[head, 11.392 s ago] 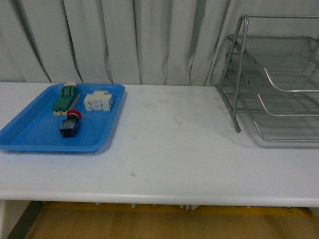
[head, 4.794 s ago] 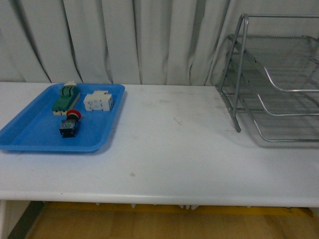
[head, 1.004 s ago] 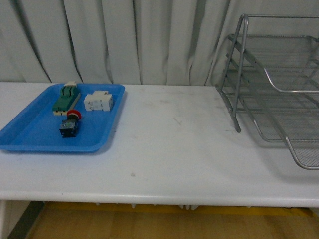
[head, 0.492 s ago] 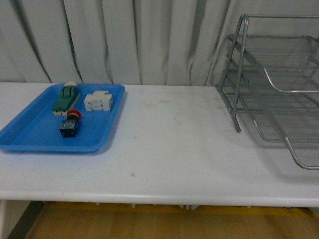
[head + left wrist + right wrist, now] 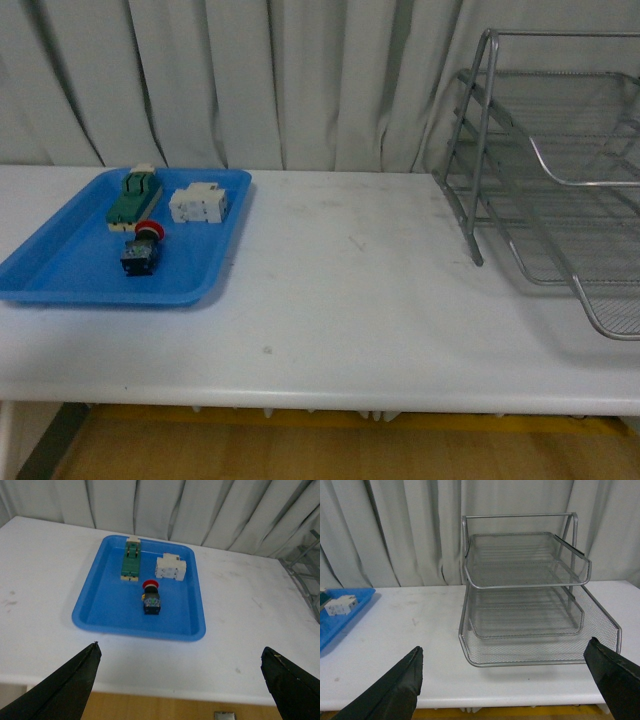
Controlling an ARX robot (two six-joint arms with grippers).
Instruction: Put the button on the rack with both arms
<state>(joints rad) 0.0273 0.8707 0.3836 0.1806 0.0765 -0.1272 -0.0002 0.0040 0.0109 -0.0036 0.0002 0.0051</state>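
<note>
The button [image 5: 140, 249] with its red cap and dark body lies in the blue tray [image 5: 60, 270] at the table's left; the left wrist view shows the button [image 5: 151, 599] in the tray's middle. The silver wire-mesh rack [image 5: 560, 170] stands at the far right, its middle tier pulled forward. In the right wrist view the rack [image 5: 530, 605] faces me with three tiers. My left gripper [image 5: 182, 680] hovers open near the table's front edge, well short of the tray. Just as wide open, my right gripper [image 5: 505, 685] hangs in front of the rack. Neither arm shows in the front view.
A green-and-cream switch block [image 5: 133, 197] and a white breaker block [image 5: 198, 204] share the tray's far end. Grey curtains hang behind the white table [image 5: 340, 290]. Its front edge [image 5: 320, 395] drops to a wooden floor.
The rack's middle tier slid forward towards the table's front between 4.8 s and 1.0 s ago. Since then only my left gripper has moved.
</note>
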